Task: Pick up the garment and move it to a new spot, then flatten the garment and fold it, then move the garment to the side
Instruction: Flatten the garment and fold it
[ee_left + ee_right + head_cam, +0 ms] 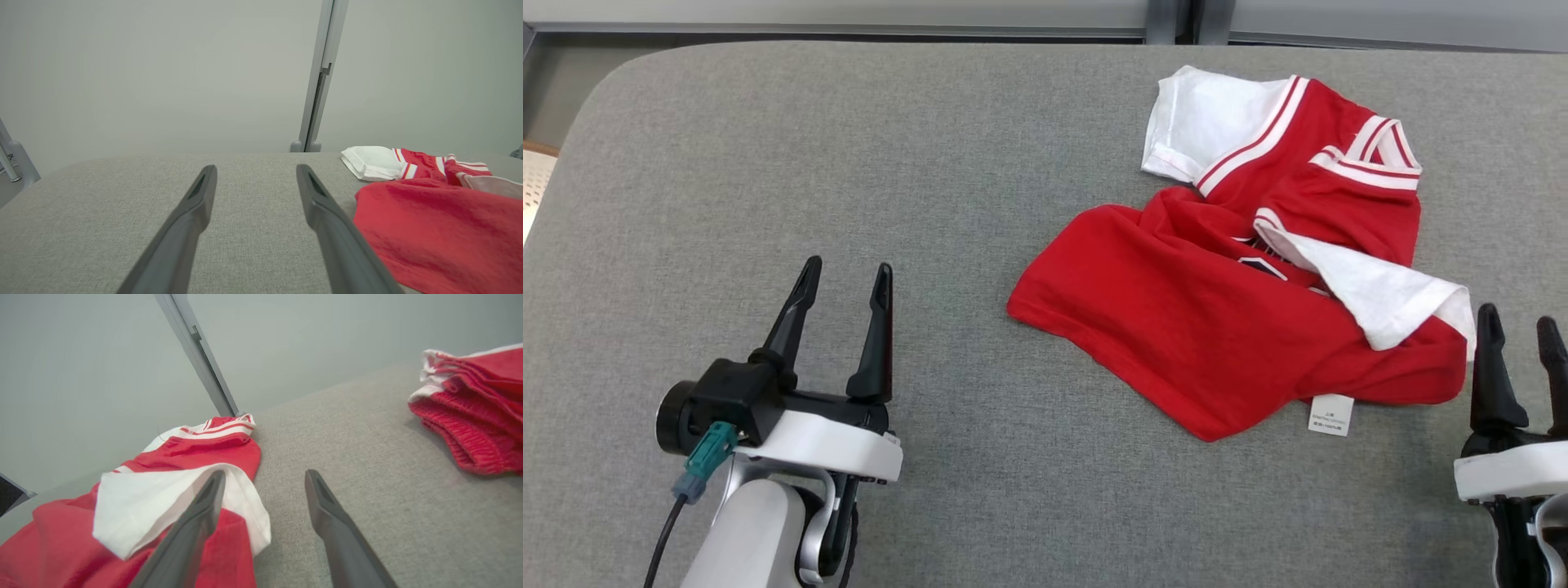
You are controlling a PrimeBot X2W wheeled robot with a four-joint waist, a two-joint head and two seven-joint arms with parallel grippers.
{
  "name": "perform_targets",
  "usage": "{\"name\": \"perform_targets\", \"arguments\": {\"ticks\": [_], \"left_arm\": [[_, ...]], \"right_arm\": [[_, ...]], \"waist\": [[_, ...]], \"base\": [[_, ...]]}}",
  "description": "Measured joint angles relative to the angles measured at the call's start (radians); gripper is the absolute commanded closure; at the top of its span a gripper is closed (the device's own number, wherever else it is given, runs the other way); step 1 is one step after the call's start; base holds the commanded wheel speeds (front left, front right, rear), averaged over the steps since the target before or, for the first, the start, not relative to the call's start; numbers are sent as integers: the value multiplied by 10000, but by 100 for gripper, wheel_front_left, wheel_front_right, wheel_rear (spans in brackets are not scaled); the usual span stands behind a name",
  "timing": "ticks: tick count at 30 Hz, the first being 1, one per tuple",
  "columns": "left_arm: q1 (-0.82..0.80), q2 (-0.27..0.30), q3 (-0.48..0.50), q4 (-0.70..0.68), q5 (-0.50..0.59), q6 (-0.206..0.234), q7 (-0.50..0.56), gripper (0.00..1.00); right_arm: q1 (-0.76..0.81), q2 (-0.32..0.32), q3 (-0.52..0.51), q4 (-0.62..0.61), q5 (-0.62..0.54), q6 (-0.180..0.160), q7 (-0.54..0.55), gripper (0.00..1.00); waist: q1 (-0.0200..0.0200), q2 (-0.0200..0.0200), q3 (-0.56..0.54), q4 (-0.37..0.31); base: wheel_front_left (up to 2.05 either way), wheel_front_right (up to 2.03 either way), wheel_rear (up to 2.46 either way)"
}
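The garment is a red shirt with white sleeves and striped trim, lying crumpled on the grey padded table right of centre. A white label pokes out at its near hem. My left gripper stands open at the lower left, well clear of the garment. At the lower right my right gripper is open with nothing between its fingers, just beside the garment's white sleeve. In the right wrist view that gripper has its left finger over the sleeve's edge.
A stack of folded red and white clothes lies on the table to the right of my right gripper. A grey post stands behind the table's far edge, against a pale wall. Bare grey cloth stretches across the table's left half.
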State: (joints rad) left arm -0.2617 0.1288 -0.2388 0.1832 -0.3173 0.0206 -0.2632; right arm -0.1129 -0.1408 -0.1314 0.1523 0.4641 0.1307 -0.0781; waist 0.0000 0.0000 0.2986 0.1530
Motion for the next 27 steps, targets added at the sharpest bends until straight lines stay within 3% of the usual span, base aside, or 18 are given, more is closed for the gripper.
{"name": "perform_targets", "arguments": {"ticks": [10,27], "left_arm": [[590,290,228,-119,-27,163,2,0],[1890,604,23,-451,-31,426,512,0]], "right_arm": [[174,-633,1080,-1824,-1563,0,12,0],[1766,-297,1494,-2685,-1864,0,694,0]], "waist": [[0,0,-515,-459],[0,0,-1858,-1060]], "base": [[0,0,0],[0,0,0]]}}
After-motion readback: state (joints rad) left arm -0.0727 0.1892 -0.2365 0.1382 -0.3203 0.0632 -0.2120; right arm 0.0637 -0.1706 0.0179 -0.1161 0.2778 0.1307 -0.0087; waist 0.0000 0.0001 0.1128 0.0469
